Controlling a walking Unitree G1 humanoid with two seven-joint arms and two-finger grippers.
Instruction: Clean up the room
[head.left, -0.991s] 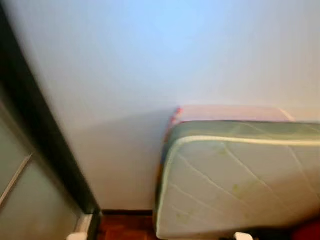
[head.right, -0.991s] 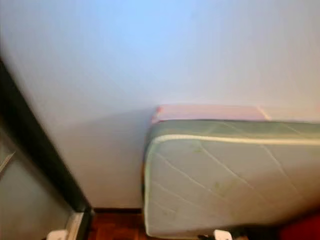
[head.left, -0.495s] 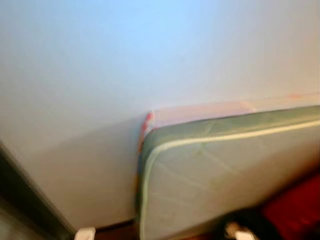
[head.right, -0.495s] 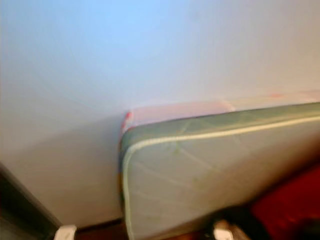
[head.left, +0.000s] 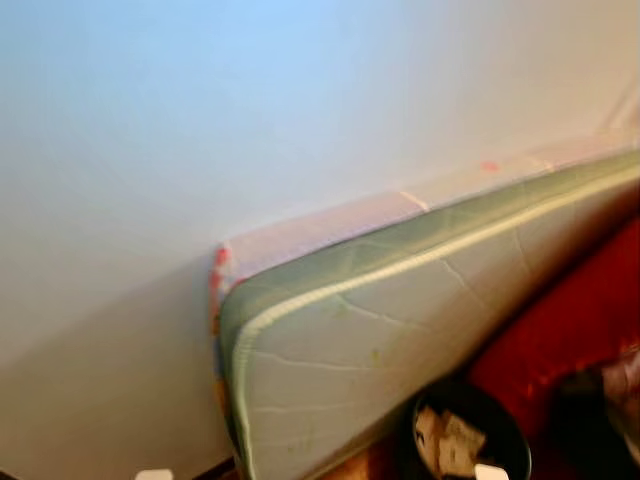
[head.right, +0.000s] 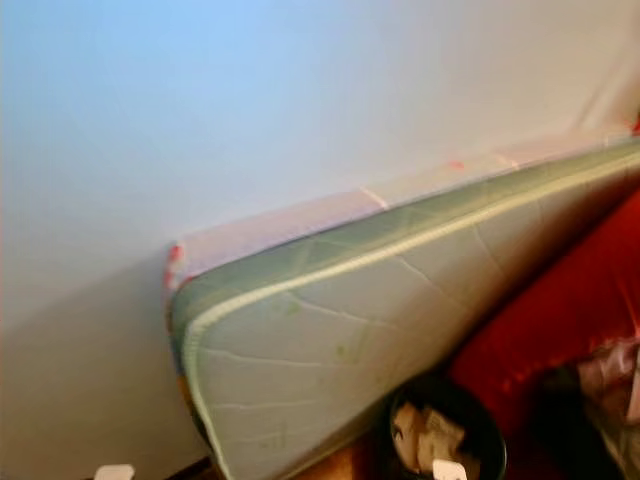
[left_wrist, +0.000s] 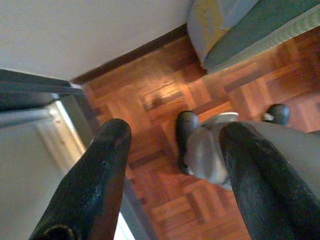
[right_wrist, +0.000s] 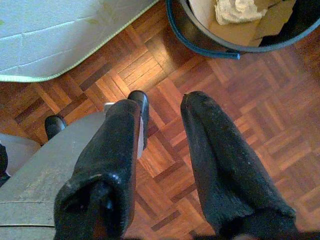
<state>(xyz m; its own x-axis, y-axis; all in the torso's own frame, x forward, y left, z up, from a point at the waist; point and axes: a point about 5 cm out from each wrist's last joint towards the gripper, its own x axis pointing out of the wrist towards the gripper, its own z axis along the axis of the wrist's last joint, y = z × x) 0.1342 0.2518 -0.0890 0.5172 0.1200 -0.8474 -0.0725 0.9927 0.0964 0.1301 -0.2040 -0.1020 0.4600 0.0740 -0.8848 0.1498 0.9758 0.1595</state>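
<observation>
A black round bin (head.left: 465, 440) holding crumpled paper and cardboard scraps stands on the parquet floor at the foot of a green-and-white mattress (head.left: 380, 340). The mattress leans on its edge against the pale wall. My right gripper (right_wrist: 162, 105) hangs open above the floor, with the bin (right_wrist: 235, 25) just beyond its fingertips and nothing between them. My left gripper (left_wrist: 175, 132) is open too, hanging over the parquet near a dark door frame (left_wrist: 35, 90).
Red fabric (head.right: 560, 300) lies to the right of the bin, with a dark heap (head.right: 590, 400) in front of it. A second mattress with a pink patterned cover stands behind the green-and-white one. My own foot (left_wrist: 187, 137) and grey leg (right_wrist: 55, 155) are below the grippers.
The camera has swung to the right: the dark door frame has left the head views, and the bin and the red fabric have come in. Nothing was taken hold of.
</observation>
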